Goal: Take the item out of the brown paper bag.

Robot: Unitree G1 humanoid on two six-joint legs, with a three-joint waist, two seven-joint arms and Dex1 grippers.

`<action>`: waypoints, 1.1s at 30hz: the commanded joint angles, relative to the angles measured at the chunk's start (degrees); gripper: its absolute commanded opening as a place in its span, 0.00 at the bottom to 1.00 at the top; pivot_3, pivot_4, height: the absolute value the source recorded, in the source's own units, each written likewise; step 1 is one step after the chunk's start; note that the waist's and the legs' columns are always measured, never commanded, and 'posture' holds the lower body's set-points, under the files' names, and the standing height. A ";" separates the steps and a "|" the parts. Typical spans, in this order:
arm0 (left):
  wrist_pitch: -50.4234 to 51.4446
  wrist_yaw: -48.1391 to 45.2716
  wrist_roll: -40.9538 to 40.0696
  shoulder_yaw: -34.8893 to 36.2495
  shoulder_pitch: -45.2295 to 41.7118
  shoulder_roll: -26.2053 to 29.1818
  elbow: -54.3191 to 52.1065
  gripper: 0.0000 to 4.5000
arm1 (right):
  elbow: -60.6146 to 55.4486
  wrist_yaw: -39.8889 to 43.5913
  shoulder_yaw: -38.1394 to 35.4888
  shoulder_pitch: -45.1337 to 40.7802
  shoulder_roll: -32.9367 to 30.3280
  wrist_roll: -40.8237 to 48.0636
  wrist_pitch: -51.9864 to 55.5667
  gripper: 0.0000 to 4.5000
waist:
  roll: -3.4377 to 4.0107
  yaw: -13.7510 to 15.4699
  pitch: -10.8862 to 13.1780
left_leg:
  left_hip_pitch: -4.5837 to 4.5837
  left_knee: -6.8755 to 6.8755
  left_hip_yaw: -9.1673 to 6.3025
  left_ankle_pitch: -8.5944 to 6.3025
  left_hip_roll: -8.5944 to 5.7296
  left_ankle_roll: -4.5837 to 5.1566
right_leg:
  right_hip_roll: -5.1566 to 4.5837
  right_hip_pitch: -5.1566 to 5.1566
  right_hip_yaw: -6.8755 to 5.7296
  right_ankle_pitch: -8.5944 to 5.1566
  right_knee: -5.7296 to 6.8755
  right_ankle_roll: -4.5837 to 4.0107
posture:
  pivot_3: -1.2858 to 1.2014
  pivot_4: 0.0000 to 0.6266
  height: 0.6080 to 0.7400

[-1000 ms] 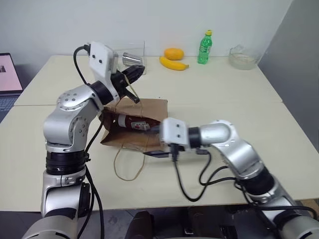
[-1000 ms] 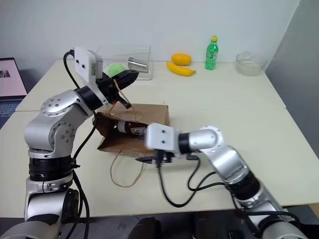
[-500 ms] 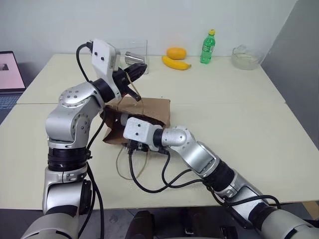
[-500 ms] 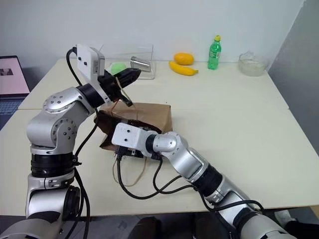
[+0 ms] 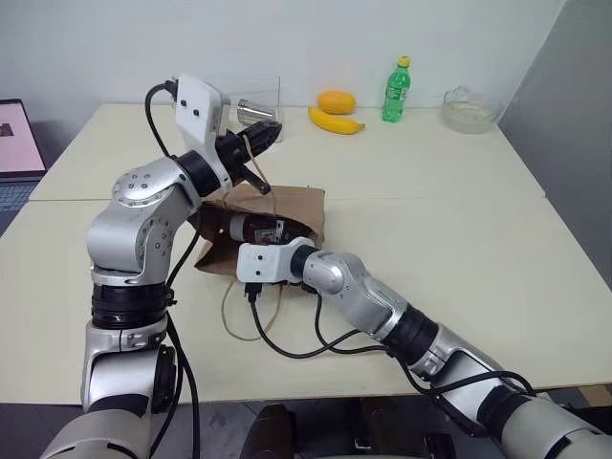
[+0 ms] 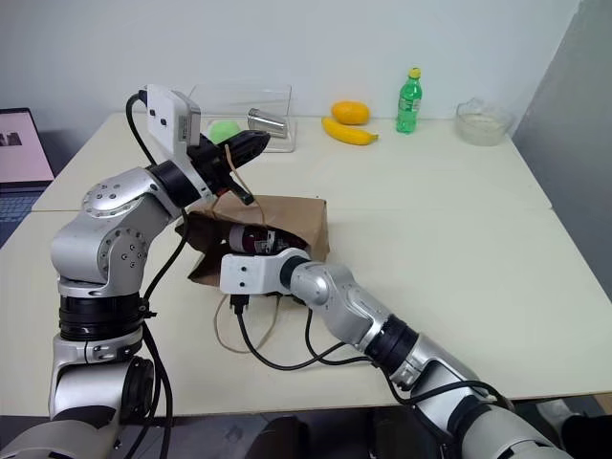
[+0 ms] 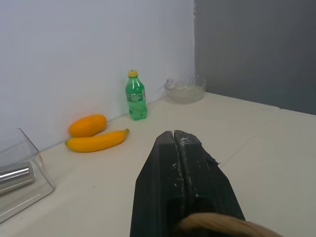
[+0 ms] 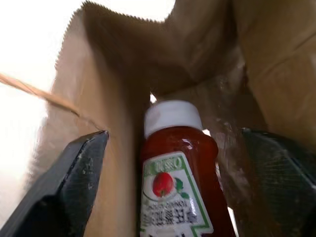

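The brown paper bag [image 5: 298,205] lies on its side on the table, its mouth facing me. My left gripper [image 5: 260,135] is shut on one string handle [image 7: 217,226] and holds the upper lip of the mouth raised. The item, a red ketchup bottle [image 8: 175,163] with a white cap, lies inside the bag, and it also shows through the mouth [image 5: 254,229]. My right gripper [image 8: 174,132] is at the mouth and open wide. One of its fingers [image 8: 74,182] stands on each side of the bottle, and neither touches it. A second handle loop [image 5: 251,311] lies on the table.
Along the far edge stand a green soda bottle [image 5: 393,90], a banana [image 5: 335,121], an orange fruit [image 5: 336,101], a glass bowl [image 5: 470,110] and a clear box with a metal can [image 5: 254,111]. A laptop [image 5: 15,140] sits at the far left.
My right arm has swung left and forward up to the bag's mouth, its wrist has rolled, and its fingers have spread wider. The left gripper still holds the handle in the same place.
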 commanded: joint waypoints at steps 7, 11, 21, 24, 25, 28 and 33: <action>-0.69 0.71 -0.94 1.18 -0.89 0.09 -2.83 0.00 | 13.76 -4.45 1.26 -7.30 -0.28 -8.98 -5.97 0.97 | 0.00 -0.21 0.00 | -0.01 -0.01 0.02 0.00 -0.01 0.00 | 0.00 0.00 0.02 0.08 -0.03 -0.13 | 0.52 0.24 1.00; -0.75 0.83 -1.11 1.10 -0.90 -0.05 -2.83 0.00 | 19.57 -5.19 1.69 -9.76 1.04 -10.89 -7.78 0.97 | 0.00 -0.54 0.00 | 0.00 -0.01 0.01 0.00 0.01 0.00 | 0.00 0.00 0.02 0.08 0.00 -0.13 | 0.52 0.24 1.00; -0.48 1.16 -1.27 0.89 -0.57 -0.40 -3.33 0.00 | 36.53 -6.31 -0.42 -15.80 5.18 -10.08 -10.44 0.97 | 0.00 -0.92 0.00 | 0.05 -0.01 0.01 0.00 0.06 0.00 | -0.01 0.00 0.04 0.12 0.06 -0.20 | 0.52 0.24 1.00; -0.45 1.26 -1.22 0.99 -0.34 -0.39 -3.53 0.00 | 37.35 -6.64 -1.31 -16.26 5.09 -9.38 -12.15 0.83 | 0.00 -0.92 0.00 | 0.05 -0.01 0.00 0.00 0.09 0.01 | -0.01 0.01 0.03 0.12 0.07 -0.20 | 0.52 0.24 1.00; -0.44 1.33 -1.19 1.06 -0.24 -0.35 -3.61 0.00 | 36.79 -6.44 -1.61 -16.15 4.79 -9.10 -12.67 0.77 | 0.00 -0.91 0.00 | 0.04 -0.01 0.01 0.00 0.09 0.01 | -0.01 0.01 0.03 0.12 0.07 -0.20 | 0.52 0.24 1.00; -0.47 1.38 -1.13 1.13 -0.08 -0.28 -3.69 0.00 | 34.30 -5.66 -2.64 -15.49 4.06 -8.51 -13.59 0.71 | 0.00 -0.91 0.00 | 0.03 -0.01 0.01 0.00 0.08 0.01 | -0.01 0.01 0.03 0.12 0.06 -0.20 | 0.52 0.24 1.00; -0.56 1.44 -1.03 1.16 -0.01 -0.26 -3.69 0.00 | 29.55 -3.06 -3.52 -13.86 2.39 -8.26 -14.28 0.71 | 0.00 -0.92 0.00 | 0.00 -0.02 0.00 0.00 0.08 0.01 | -0.01 0.00 0.03 0.12 0.05 -0.20 | 0.52 0.24 1.00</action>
